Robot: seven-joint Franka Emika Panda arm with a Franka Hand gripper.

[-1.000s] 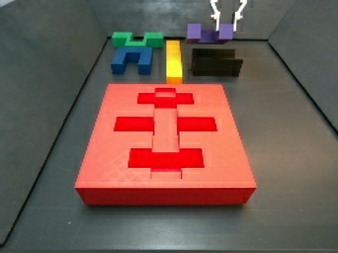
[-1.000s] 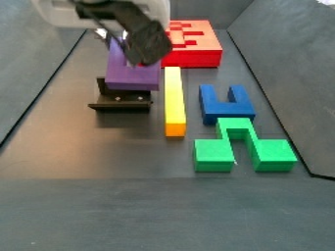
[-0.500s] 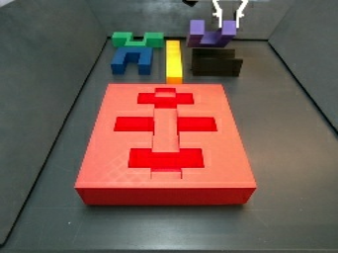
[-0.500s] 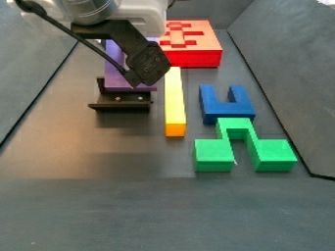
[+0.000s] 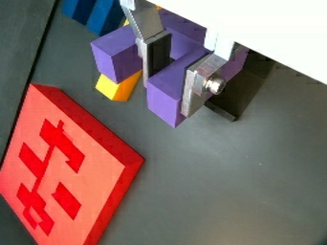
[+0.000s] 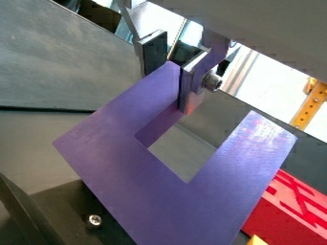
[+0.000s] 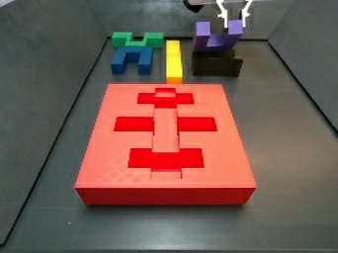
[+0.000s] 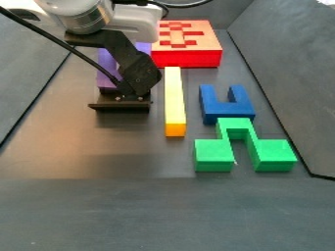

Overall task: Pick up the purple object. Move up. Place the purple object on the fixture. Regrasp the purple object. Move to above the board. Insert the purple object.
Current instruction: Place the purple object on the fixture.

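Note:
My gripper [image 7: 231, 24] is shut on the purple object [image 7: 211, 38], a U-shaped block, and holds it tilted with its lower end at the top of the black fixture [image 7: 218, 65]. In a wrist view one finger [image 5: 156, 53] sits in the notch and the other presses the outside of a prong of the purple object [image 5: 163, 98]. In a side view the gripper [image 8: 135, 76] hides most of the purple object [image 8: 108, 61] above the fixture [image 8: 120, 102]. The red board [image 7: 165, 143] lies in front, with nothing on it.
A yellow bar [image 7: 175, 57] lies beside the fixture. A blue arch block [image 7: 130, 61] and a green block [image 7: 138, 41] lie past it. In a side view the same yellow bar [image 8: 173, 98], blue arch [image 8: 224, 101] and green block [image 8: 242, 145] show. Dark walls enclose the floor.
The gripper has tilted with the purple object, bringing its lower end from above the fixture to the fixture's top. The other blocks have not moved.

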